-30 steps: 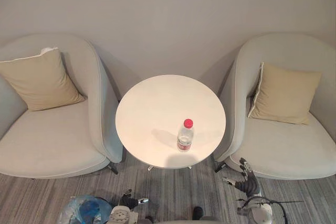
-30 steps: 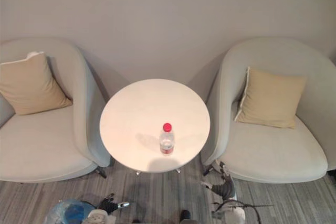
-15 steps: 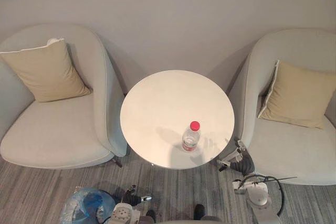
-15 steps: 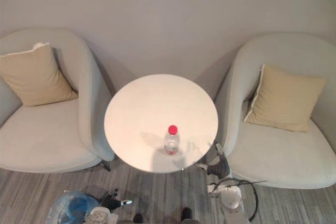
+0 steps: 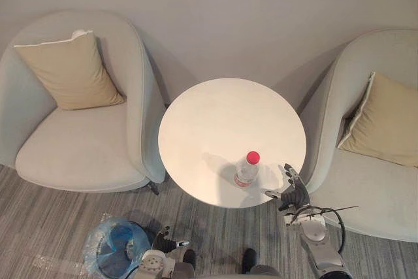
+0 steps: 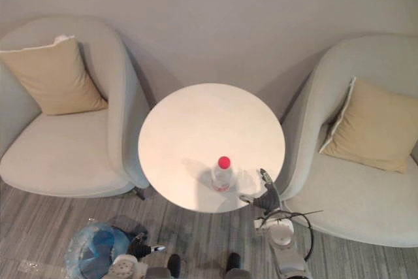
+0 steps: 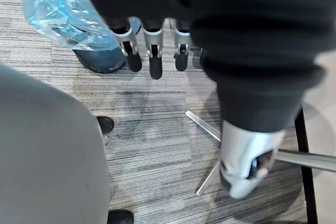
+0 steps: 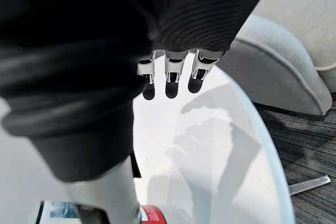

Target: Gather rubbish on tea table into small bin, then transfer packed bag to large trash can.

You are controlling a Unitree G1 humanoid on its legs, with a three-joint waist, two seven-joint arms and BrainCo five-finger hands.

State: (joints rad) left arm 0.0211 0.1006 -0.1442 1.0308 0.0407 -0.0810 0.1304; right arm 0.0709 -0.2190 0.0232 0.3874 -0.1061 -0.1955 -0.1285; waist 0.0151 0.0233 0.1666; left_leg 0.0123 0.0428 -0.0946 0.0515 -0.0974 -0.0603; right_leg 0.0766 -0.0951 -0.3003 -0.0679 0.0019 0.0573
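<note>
A clear plastic bottle (image 5: 246, 170) with a red cap stands upright near the front edge of the round white tea table (image 5: 222, 122). My right hand (image 5: 293, 193) hovers at the table's front right edge, just right of the bottle, fingers straight and holding nothing. In the right wrist view the fingers (image 8: 168, 80) reach over the tabletop (image 8: 226, 161) and the bottle's red label (image 8: 153, 214) shows by the thumb. A small bin lined with a blue bag (image 5: 114, 255) stands on the floor at the lower left. My left hand (image 5: 164, 246) hangs low beside it, fingers (image 7: 152, 56) relaxed over the floor.
Two grey armchairs flank the table: the left one (image 5: 85, 155) holds a tan cushion (image 5: 68, 70), the right one (image 5: 385, 181) another tan cushion (image 5: 386, 122). A wall stands behind. Striped grey carpet (image 5: 39, 213) covers the floor. The table's metal legs (image 7: 210, 129) show in the left wrist view.
The camera has shifted, sliding the scene rightward. My right hand has moved sideways from by the right chair to the table's front right edge, near the bottle.
</note>
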